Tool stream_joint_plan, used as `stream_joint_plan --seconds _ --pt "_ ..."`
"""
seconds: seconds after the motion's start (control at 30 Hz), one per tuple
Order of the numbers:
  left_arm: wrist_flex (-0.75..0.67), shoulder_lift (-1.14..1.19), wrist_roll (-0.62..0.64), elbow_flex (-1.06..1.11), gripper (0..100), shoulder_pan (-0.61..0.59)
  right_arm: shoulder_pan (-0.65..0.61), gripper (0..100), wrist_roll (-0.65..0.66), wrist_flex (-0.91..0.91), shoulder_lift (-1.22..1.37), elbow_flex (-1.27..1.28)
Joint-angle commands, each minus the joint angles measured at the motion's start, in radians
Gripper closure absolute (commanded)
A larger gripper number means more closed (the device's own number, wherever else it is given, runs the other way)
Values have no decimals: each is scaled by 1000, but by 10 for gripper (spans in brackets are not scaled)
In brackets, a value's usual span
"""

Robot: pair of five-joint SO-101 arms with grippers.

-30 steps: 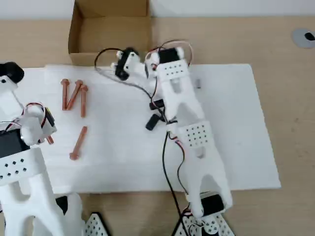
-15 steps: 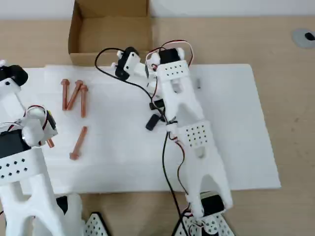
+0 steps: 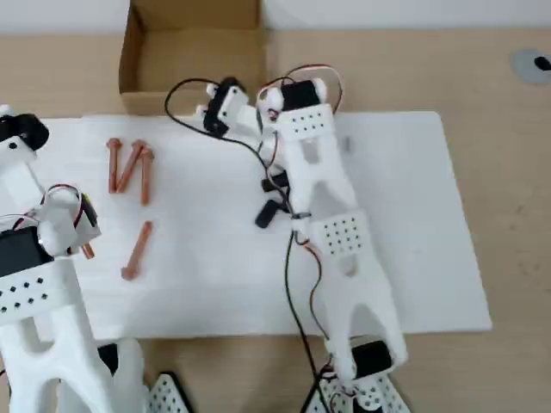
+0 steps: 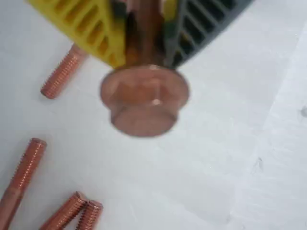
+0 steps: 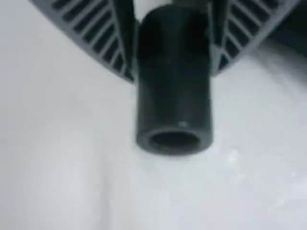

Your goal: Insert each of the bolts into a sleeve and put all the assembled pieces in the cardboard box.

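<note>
Left wrist view first: what has the left gripper (image 4: 144,55) got?

Its yellow and grey jaws are clamped on the shank of a copper-coloured flanged bolt (image 4: 144,103). The round head sticks out past the fingertips, above the white foam sheet (image 4: 225,143).

And the other arm?

The right gripper (image 5: 173,57) is closed on a black cylindrical sleeve (image 5: 173,108). The sleeve's open end juts beyond the dark ribbed fingers (image 5: 93,40), over the same white sheet.

Where do the arms stand in the high view?

The left arm is at the near left corner of the sheet. The right arm stretches across the middle, and its end is near the front wall of the open brown cardboard box (image 3: 128,62).

What about the box?

It sits on the wooden worktop (image 3: 504,155) at the sheet's far edge, and I see only bare cardboard inside.

Any loose parts?

Three copper bolts (image 3: 129,166) lie bunched together on the left of the sheet, and a fourth copper bolt (image 3: 138,250) lies apart, nearer the left arm. Two small black pieces (image 3: 269,200) lie just beside the right arm. I cannot tell if they are sleeves.
</note>
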Motion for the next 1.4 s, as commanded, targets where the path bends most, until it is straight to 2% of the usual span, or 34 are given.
stream_joint_plan --seconds 0.0,0.23,0.57,0.87,0.97,1.13,1.37 --pt "-11 -22 -8 -5 991 2 -35 988 -29 15 -67 -87" --pt "-11 -22 -8 -5 991 2 -36 988 -46 15 -209 -65" --pt "-9 -24 -8 -5 991 2 -110 988 -44 15 -401 352" --pt "17 -24 -9 -12 991 2 -140 986 8 14 -430 572" --pt "18 -24 -9 -8 991 2 -140 966 31 14 -430 604" --pt "18 -24 -35 -8 991 2 -140 865 37 14 -437 590" --pt "18 -24 -35 -5 991 2 -168 860 64 15 -444 558"
